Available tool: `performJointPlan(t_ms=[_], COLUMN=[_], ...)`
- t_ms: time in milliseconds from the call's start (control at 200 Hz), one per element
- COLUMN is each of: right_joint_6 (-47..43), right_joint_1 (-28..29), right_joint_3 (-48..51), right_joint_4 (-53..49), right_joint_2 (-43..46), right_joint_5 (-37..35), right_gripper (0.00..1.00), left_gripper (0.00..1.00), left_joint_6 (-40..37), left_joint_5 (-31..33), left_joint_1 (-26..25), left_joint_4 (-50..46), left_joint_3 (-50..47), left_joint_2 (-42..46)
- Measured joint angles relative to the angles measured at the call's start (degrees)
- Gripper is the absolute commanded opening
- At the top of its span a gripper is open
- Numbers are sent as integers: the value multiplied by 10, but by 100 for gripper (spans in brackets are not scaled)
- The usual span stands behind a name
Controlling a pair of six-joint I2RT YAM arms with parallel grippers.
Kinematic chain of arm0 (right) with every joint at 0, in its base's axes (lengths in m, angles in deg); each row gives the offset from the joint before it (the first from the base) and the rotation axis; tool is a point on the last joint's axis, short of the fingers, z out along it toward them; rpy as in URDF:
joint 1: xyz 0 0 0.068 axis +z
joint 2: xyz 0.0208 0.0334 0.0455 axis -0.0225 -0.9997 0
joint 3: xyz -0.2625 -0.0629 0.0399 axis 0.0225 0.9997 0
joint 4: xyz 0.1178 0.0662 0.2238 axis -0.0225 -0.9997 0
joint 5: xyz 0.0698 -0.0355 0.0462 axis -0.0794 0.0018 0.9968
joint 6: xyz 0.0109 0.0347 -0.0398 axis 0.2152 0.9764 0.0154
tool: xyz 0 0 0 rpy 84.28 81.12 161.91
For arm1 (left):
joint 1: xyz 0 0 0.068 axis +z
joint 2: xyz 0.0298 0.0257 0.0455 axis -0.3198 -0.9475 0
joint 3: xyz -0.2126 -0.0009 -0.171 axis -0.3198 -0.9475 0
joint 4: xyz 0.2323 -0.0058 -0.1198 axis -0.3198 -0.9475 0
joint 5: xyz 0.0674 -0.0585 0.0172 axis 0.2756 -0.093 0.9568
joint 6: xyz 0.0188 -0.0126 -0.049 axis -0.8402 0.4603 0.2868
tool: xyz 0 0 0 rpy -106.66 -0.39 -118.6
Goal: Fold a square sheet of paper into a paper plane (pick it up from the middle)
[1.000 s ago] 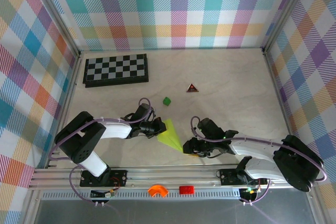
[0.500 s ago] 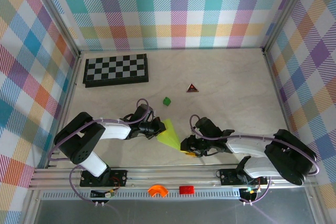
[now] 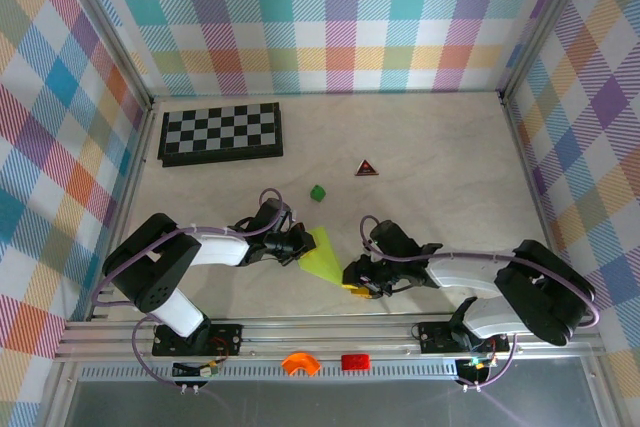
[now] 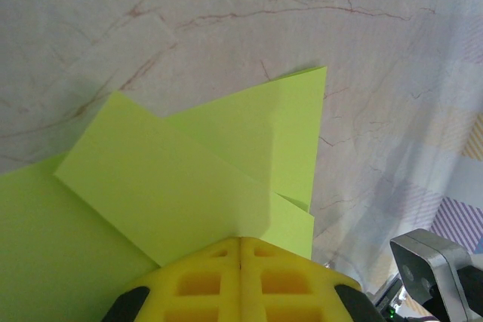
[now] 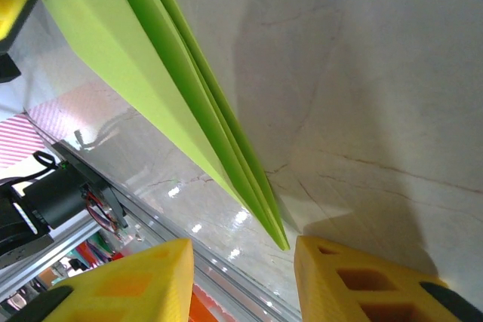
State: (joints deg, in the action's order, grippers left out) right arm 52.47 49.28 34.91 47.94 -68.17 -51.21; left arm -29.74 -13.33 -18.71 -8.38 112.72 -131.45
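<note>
One paper plane (image 3: 322, 257); left gripper (image 4: 240, 242) pinches it; right gripper (image 5: 241, 253) jaws spread.

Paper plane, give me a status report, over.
Left end effector shut on the paper plane, wide end. Right end effector open, astride its pointed tip. Small green block sits apart, farther back.

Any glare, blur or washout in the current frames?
Right wrist: specular spots on the table by the plane tip; near fingers soft. Left wrist: plane sharp, pale reflection washes the table's right side. Top: even light, faint shadows.
</note>
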Motion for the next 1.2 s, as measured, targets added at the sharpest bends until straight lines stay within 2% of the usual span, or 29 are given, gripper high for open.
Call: performJointPlan(t_ms=[405,815,1000,1110,1200], right_joint_6=[-37,-38,-42,-49,-53], right_joint_1=[28,31,31,31,31], right_joint_3=[-44,-25,-22,-21,-16], right_joint_4=[-49,26,45,49,51], right_joint_2=[-20,37,33,27,27], right_joint_5=[-52,-82,-86,-85,-85], right_gripper=[42,42,19,9,6], left_gripper=[0,0,1,3,6], left_joint_6=[14,17,21,21,21], left_joint_5=[1,-1,-1,-1,-1], left_joint_1=[0,0,0,0,0], left_joint_4=[0,12,12,14,13], left_joint_3=[0,-5,-5,-6,-9], left_joint_2=[1,1,1,2,7])
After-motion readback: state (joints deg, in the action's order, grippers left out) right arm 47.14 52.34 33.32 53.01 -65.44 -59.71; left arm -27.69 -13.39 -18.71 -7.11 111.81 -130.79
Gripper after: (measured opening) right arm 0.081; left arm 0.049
